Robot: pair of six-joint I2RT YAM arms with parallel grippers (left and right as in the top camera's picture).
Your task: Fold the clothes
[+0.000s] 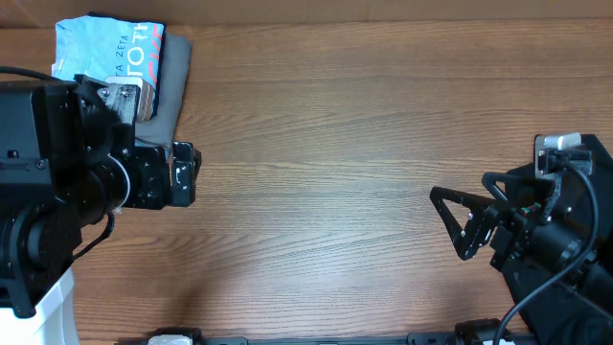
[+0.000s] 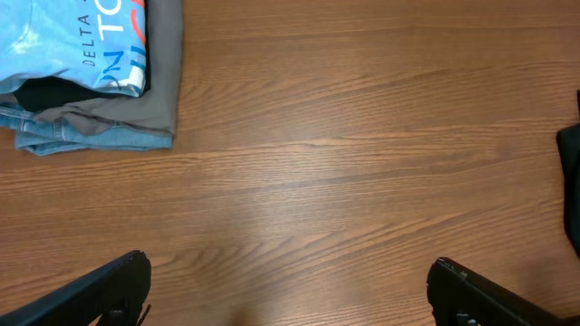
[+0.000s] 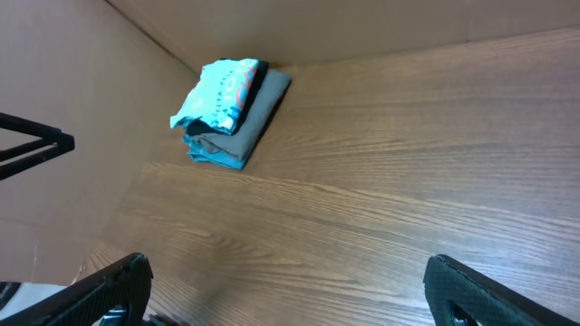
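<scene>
The clothes lie folded in a stack point(image 1: 120, 67) at the table's far left corner. On top is a light sky-blue T-shirt point(image 2: 54, 41) with printed lettering. Under it show a black garment point(image 2: 45, 93), a grey one point(image 2: 159, 81) and blue denim point(image 2: 82, 138). From the right wrist view the stack point(image 3: 227, 109) is small and far away. My left gripper point(image 1: 187, 174) hovers open just in front of the stack, with nothing between its fingers point(image 2: 118, 285). At the right side, well away from the clothes, my right gripper point(image 1: 448, 222) stands open and holds nothing.
Bare brown wood table point(image 1: 335, 144) stretches between the two arms. A brown wall point(image 3: 82, 81) rises behind the stack at the table's far edge. The left arm's bulky black body point(image 1: 48, 163) stands at the left edge.
</scene>
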